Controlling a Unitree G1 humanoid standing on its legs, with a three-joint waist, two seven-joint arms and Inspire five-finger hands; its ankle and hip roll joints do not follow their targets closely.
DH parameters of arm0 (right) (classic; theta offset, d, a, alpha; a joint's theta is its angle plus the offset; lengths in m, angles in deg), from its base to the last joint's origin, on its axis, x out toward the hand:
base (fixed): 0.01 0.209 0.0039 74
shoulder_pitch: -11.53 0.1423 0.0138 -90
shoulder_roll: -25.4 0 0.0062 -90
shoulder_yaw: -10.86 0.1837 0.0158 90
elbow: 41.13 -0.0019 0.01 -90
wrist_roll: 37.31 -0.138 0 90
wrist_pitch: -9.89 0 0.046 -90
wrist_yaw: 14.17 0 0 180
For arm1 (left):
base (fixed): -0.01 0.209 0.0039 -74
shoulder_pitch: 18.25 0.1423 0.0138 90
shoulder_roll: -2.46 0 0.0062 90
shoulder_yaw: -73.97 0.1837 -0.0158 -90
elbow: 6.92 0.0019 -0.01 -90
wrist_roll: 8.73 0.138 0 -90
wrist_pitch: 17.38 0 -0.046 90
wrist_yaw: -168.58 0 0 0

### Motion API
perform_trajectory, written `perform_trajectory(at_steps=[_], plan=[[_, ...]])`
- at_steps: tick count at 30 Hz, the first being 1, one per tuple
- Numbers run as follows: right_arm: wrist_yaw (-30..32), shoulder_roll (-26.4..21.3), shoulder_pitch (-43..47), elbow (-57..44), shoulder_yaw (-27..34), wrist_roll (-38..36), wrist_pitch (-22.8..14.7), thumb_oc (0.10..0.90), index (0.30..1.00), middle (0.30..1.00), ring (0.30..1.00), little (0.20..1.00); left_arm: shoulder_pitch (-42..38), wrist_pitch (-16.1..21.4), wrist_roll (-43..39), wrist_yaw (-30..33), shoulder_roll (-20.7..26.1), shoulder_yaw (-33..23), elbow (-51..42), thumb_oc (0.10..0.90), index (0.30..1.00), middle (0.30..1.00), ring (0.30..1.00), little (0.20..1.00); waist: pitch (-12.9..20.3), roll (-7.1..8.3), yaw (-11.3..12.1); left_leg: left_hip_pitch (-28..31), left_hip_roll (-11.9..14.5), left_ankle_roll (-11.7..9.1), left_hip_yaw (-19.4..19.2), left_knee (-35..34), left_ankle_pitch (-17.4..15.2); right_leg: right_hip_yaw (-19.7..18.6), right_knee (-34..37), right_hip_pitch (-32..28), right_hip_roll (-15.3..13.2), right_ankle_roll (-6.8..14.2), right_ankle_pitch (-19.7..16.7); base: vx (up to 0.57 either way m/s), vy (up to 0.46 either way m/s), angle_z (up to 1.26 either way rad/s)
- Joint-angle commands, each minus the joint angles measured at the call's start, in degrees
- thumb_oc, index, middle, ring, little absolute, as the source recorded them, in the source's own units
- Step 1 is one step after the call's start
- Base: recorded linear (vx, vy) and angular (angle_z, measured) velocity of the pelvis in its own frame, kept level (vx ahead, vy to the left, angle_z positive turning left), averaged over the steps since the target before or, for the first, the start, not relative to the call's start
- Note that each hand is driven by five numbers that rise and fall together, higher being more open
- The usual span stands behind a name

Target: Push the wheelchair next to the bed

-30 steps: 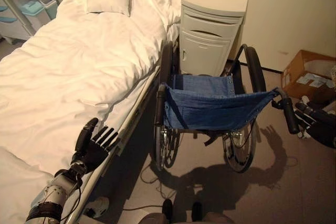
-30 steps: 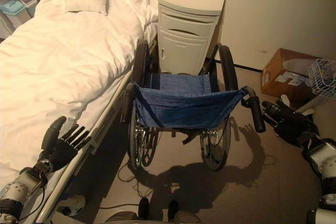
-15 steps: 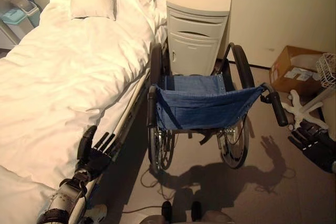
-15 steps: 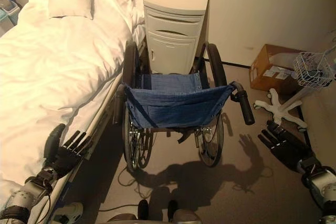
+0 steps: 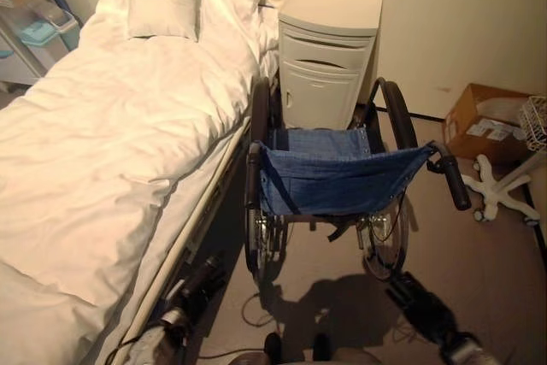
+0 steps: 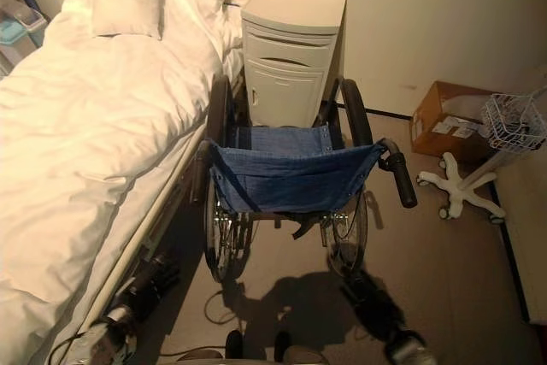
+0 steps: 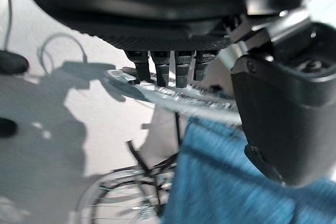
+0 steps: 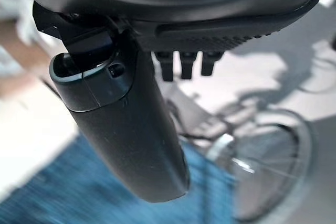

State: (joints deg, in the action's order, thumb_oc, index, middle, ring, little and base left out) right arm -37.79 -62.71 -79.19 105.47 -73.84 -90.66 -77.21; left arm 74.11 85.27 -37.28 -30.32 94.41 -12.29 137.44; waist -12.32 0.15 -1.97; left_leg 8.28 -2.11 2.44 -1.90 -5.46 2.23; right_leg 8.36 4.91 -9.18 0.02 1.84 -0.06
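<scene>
The wheelchair (image 5: 338, 179), with a blue denim seat and black wheels, stands beside the white bed (image 5: 111, 134), its front against a cream bedside cabinet (image 5: 329, 57). Its black push handles (image 5: 457, 184) point toward me, and nothing holds them. My left hand (image 5: 201, 284) hangs low by the bed frame, behind the chair's left wheel, fingers straight. My right hand (image 5: 419, 301) hangs low behind the right wheel, fingers also straight. In the left wrist view the fingers (image 7: 168, 69) point at a wheel rim and the blue cloth (image 7: 220, 182). The right wrist view shows the thumb (image 8: 126, 124) over the blue cloth, beside a wheel (image 8: 273, 166).
A cardboard box (image 5: 487, 121) sits by the wall at right, with a white star-shaped stand base (image 5: 500, 190) and a wire basket (image 5: 534, 121) near it. Shelves with bins (image 5: 38, 19) stand beyond the bed at far left. A pillow (image 5: 162, 2) lies at the bed's head.
Both hands have dropped from handle height to low beside the rear wheels; the right one came in from the far right. The view has shifted. The wheelchair stays where it was.
</scene>
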Motion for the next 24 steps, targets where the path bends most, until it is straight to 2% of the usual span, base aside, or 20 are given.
perform_trajectory(at_steps=[1, 3, 4, 8, 14, 20, 24], plan=[[1.23, -3.36, 2.44, -2.38, -0.34, 3.76, -12.76, 0.800, 0.900, 0.900, 0.900, 0.900, -3.63, 10.18, 6.38, 5.48, 0.98, -0.73, -1.62, 0.800, 0.900, 0.900, 0.900, 0.900, 2.29, 0.07, 1.09, -0.23, 1.19, -1.19, -1.72, 3.73, -4.77, -1.37, -6.31, 3.44, -2.47, 3.18, 1.13, 0.00, 0.000, 0.00], [4.04, -2.01, 2.07, -3.02, -3.37, 6.92, -17.27, 0.800, 0.900, 0.900, 0.900, 0.900, -3.35, 11.76, 8.92, 9.76, -0.40, 1.08, -1.72, 0.800, 0.900, 0.900, 0.900, 0.900, 2.04, -0.12, 1.16, -0.28, 1.01, -1.13, -1.58, 4.00, -4.92, -1.32, -6.49, 3.38, -2.49, 3.05, 1.27, 0.00, 0.000, 0.00], [4.21, -1.86, 2.05, -3.02, -3.63, 7.68, -17.59, 0.800, 0.900, 0.900, 0.900, 0.900, -3.32, 12.07, 9.46, 10.31, -0.56, 1.30, -1.73, 0.800, 0.900, 0.900, 0.900, 0.900, 2.03, -0.13, 1.15, -0.28, 0.99, -1.13, -1.58, 4.05, -4.95, -1.33, -6.48, 3.37, -2.49, 3.05, 1.27, 0.00, 0.000, 0.00], [8.16, 0.09, 1.78, -2.36, -10.12, 18.63, -21.57, 0.800, 0.900, 0.900, 0.900, 0.900, -3.26, 15.12, 19.13, 16.55, -2.97, 6.30, -0.72, 0.800, 0.900, 0.900, 0.900, 0.900, 1.89, -0.28, 1.02, -0.73, 0.87, -1.11, -1.70, 4.75, -5.14, -1.46, -6.95, 3.68, -2.48, 2.90, 1.39, -0.03, 0.020, 0.01], [16.14, 1.22, 1.09, -3.86, -15.97, 29.53, -25.00, 0.800, 0.900, 0.900, 0.900, 0.900, -3.10, 16.97, 22.93, 19.76, -4.45, 9.73, -0.85, 0.800, 0.900, 0.900, 0.900, 0.900, 1.72, -0.78, 0.58, -1.26, 0.73, -1.02, -1.74, 5.55, -5.33, -1.70, -7.84, 4.25, -2.30, 2.57, 1.86, -0.03, 0.038, 0.00], [21.08, 1.21, -0.15, -6.12, -18.00, 31.85, -23.41, 0.800, 0.900, 0.900, 0.900, 0.900, -2.51, 16.69, 21.08, 19.02, -4.53, 11.55, -2.68, 0.800, 0.900, 0.900, 0.900, 0.900, 1.13, -1.56, -0.06, -1.90, 0.44, -1.14, -1.76, 5.97, -5.42, -1.78, -8.45, 4.99, -2.47, 2.48, 2.13, -0.05, 0.043, 0.00], [21.60, 1.29, -0.67, -5.64, -18.39, 32.45, -22.93, 0.800, 0.900, 0.900, 0.900, 0.900, -2.14, 16.80, 20.99, 18.50, -4.59, 12.36, -3.01, 0.800, 0.900, 0.900, 0.900, 0.900, 1.05, -1.78, -0.19, -2.16, 0.36, -1.18, -1.73, 6.16, -5.53, -1.71, -8.55, 5.19, -2.57, 2.44, 2.27, -0.01, 0.009, 0.00]])
